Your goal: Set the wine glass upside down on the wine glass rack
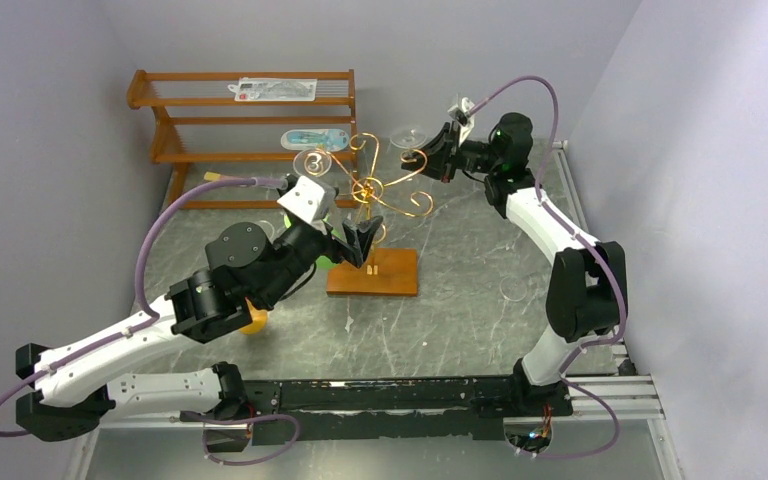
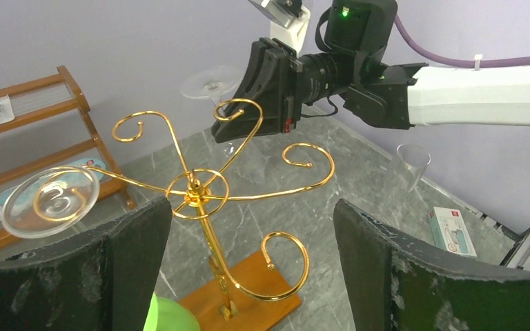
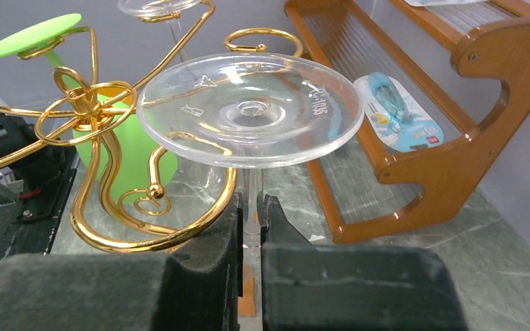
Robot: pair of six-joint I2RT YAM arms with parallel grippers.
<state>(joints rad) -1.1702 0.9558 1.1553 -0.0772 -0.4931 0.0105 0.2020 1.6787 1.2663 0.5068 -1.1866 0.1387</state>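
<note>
The gold wire wine glass rack (image 1: 370, 190) stands on its orange-brown wooden base (image 1: 373, 272) mid-table. My right gripper (image 1: 435, 150) is shut on the stem of a clear wine glass (image 3: 250, 110), held upside down with its foot on top. In the right wrist view the stem (image 3: 251, 196) sits between my fingertips, right beside a lower scroll arm (image 3: 159, 238), with the foot above the arm. My left gripper (image 1: 360, 240) is open and empty near the rack's post, above the base. Its fingers (image 2: 131, 262) frame the hub (image 2: 197, 193).
A clear glass (image 2: 50, 200) hangs on a left scroll arm. A green glass (image 3: 33, 34) hangs on the rack too. A brown slatted shelf (image 1: 250, 110) holds packets at the back. A clear cup (image 2: 412, 162) and a small box (image 2: 453, 231) are to the right.
</note>
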